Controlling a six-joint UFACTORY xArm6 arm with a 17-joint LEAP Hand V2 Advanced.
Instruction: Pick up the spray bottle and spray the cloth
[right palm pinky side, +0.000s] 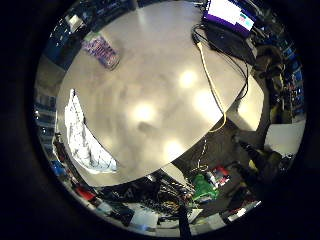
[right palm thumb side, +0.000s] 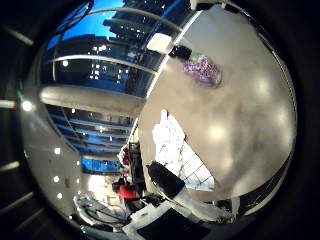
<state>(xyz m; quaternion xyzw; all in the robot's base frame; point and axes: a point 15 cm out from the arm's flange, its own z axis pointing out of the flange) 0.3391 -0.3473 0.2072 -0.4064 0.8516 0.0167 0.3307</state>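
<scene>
Step in hand: we judge this the approach, before any grasp; nothing lies close to the palm in either view, and the whole table (right palm pinky side: 165, 60) is spread out beneath us.
Spray bottle: we see the spray bottle (right palm pinky side: 101, 50) standing upright on the table near one edge, purple-patterned body with a pale green top; nothing touches it.
Cloth: the cloth (right palm thumb side: 180, 152), white with a thin grid pattern, lies rumpled along the table edge, well apart from the spray bottle.
Hand: we see only one black-tipped white finger of the hand (right palm thumb side: 187, 197) reaching in over the table edge just beside the cloth; we cannot tell whether the fingers are relaxed or clenched, though nothing appears to be held.
Other things: a laptop (right palm pinky side: 231, 14) sits at the far side of the table, with a yellow cable (right palm pinky side: 212, 87) trailing across the surface and over the edge, clear of both task things.
Next move: we judge that we must carry the palm across and down to the spray bottle, wrap the fingers round its body, and lift it before aiming the nozzle at the cloth.
Risk: standing upright, the spray bottle may tip over when touched.
</scene>
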